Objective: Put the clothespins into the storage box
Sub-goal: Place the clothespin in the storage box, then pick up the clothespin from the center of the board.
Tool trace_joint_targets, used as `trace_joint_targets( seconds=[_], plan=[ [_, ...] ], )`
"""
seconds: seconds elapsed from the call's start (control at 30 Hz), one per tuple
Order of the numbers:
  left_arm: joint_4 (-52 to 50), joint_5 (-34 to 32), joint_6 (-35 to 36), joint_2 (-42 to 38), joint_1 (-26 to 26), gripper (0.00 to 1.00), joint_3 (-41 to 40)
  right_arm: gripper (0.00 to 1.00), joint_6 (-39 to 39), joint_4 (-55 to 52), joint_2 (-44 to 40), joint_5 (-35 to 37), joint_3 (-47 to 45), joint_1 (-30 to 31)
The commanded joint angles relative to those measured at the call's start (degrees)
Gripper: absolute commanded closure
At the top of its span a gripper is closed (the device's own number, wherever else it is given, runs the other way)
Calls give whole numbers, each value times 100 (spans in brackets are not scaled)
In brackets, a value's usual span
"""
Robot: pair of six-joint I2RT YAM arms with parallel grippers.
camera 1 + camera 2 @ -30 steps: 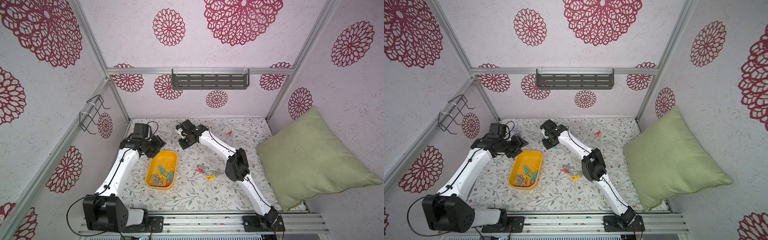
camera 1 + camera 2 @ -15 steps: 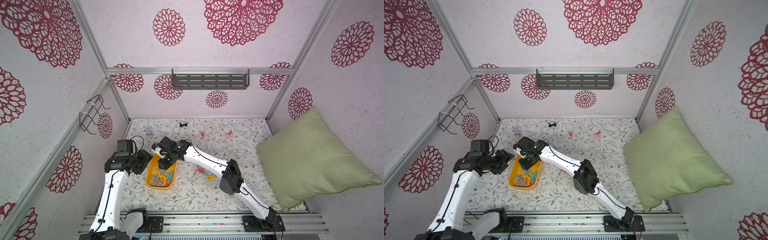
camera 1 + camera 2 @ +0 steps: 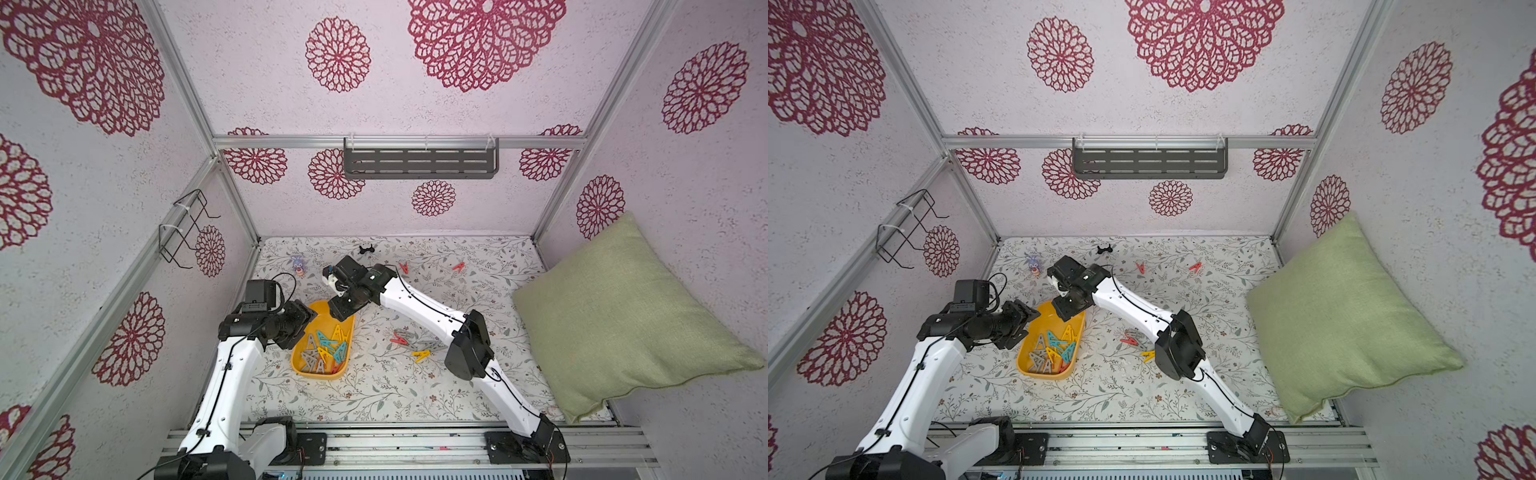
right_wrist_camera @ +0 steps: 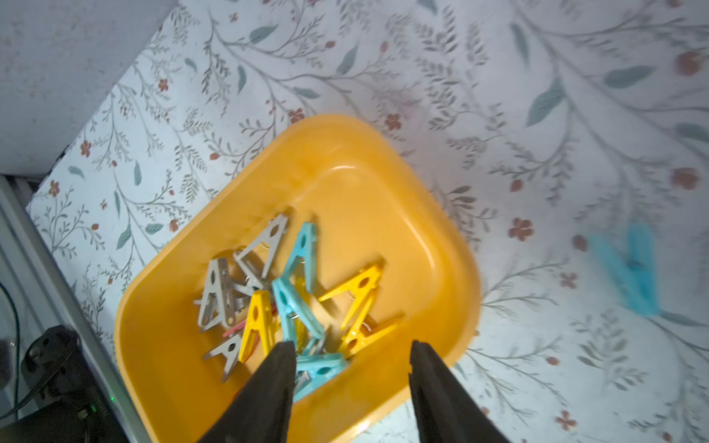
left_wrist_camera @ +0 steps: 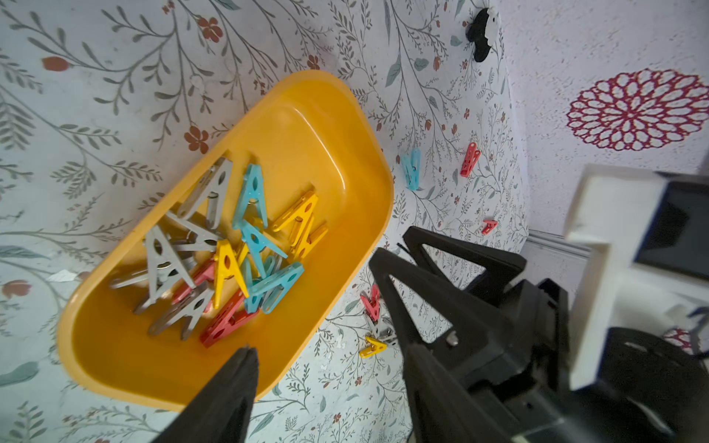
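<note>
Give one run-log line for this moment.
right gripper: open, empty, over storage box | left gripper: open, at its edge | clothespins: pile inside, several outside

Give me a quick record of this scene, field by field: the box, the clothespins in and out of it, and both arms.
Box: yellow tray on the flowered cloth.
Inside: heap of grey, blue, yellow and red clothespins.
Outside: red, grey and yellow cluster beside the right arm; two red ones near the back wall; blue one near the box.
Right gripper: above the box's far end, fingers apart, empty.
Left gripper: by the box's left rim, fingers apart, empty.
Extras: bunny figure, black clip, green pillow.
</note>
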Motion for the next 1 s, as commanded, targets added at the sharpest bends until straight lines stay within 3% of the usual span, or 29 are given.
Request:
trace_joint_targets(
  seconds=[0.0,0.37,0.97],
  plan=[
    [533,82,-122,303,-215,32,282,46,86,-119,-504,391,17,-397],
    [1164,372,-127,1565,-431,32,1011,44,28,120,64,688,51,-1178],
    [763,521,249,2594,-433,33,1904,44,-8,825,1290,142,441,-1424]
  ],
)
